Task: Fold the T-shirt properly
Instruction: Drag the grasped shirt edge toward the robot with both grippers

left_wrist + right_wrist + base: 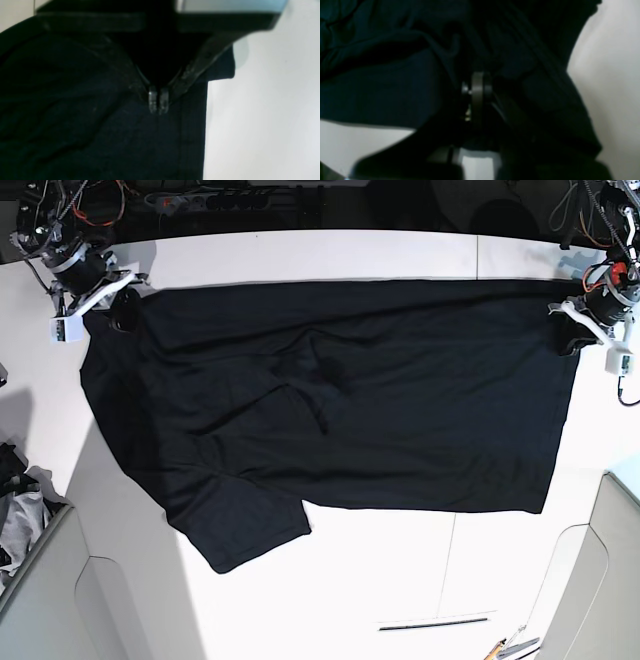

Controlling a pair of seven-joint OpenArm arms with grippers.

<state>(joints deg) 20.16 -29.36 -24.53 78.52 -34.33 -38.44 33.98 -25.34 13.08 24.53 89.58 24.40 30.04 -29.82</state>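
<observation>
We see the T-shirt spread across the bench. The left gripper and right gripper each pinch a far corner; a cloth pile sits by the edge.

The T-shirt lies spread across the table, a cloth pile apparently off its left edge.
</observation>
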